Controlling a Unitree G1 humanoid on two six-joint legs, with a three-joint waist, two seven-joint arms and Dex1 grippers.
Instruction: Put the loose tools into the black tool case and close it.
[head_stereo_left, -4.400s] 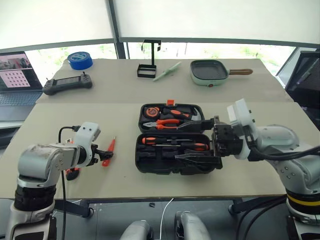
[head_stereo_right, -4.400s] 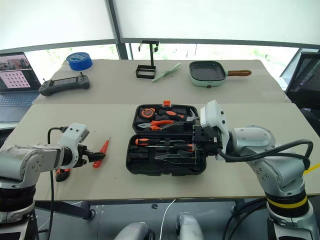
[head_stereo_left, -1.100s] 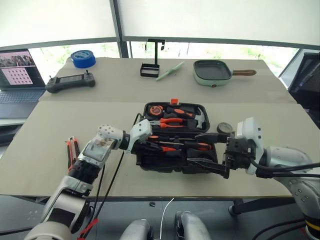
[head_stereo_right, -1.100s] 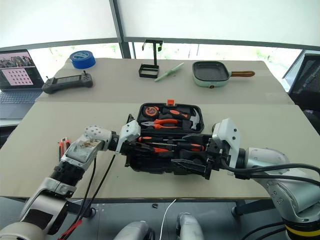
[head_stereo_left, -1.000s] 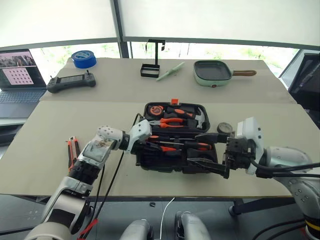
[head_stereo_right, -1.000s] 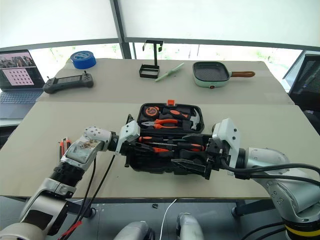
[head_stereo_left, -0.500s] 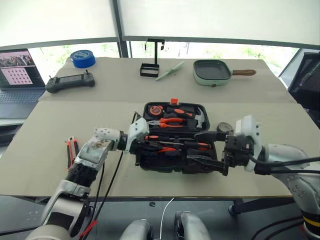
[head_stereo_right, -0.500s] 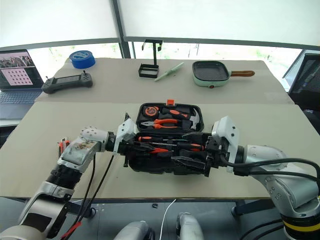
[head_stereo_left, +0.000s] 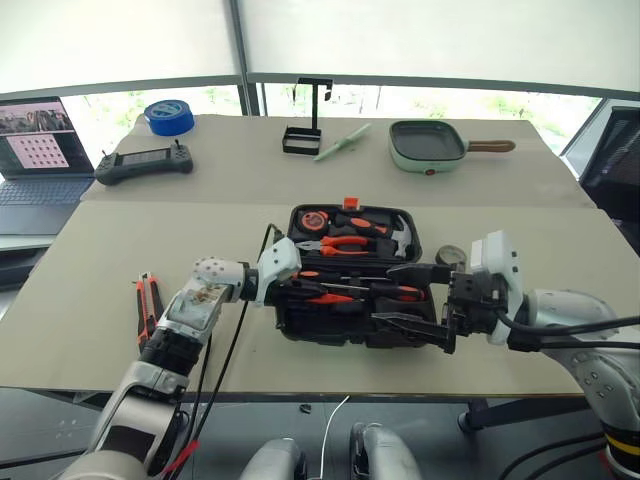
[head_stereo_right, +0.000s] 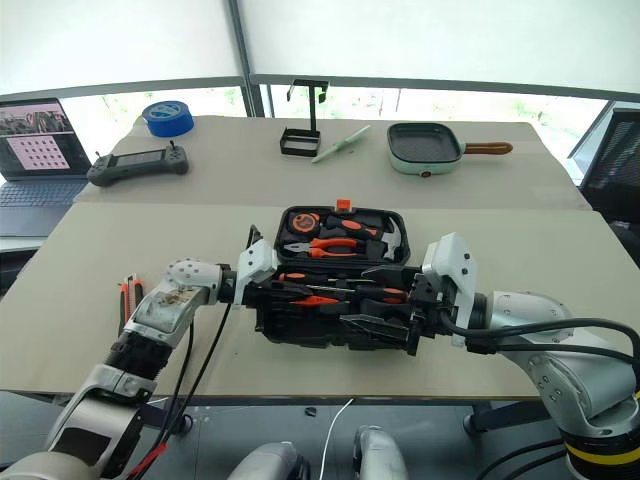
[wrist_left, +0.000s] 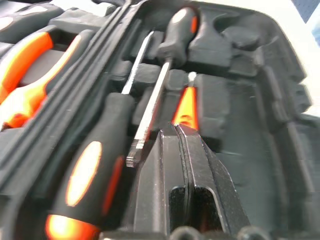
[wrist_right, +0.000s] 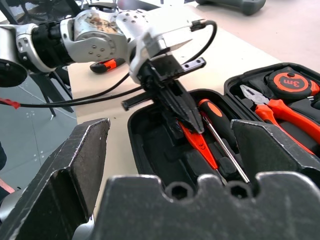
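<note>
table (head_stereo_left: 80, 300), utility knife (head_stereo_left: 145, 305) left of case (head_stereo_left: 345, 310)

We see the left gripper (wrist_right: 192, 122) now over the left end of the black tool case (head_stereo_left: 350, 295), away from its earlier spot near the table's left edge. The slim orange tester screwdriver (wrist_right: 197, 142) is gone from the table there, now lying loose beside its closed fingers, in the case's near half. The right gripper (head_stereo_left: 420, 300) now sits wide open off the case's right end.
</note>
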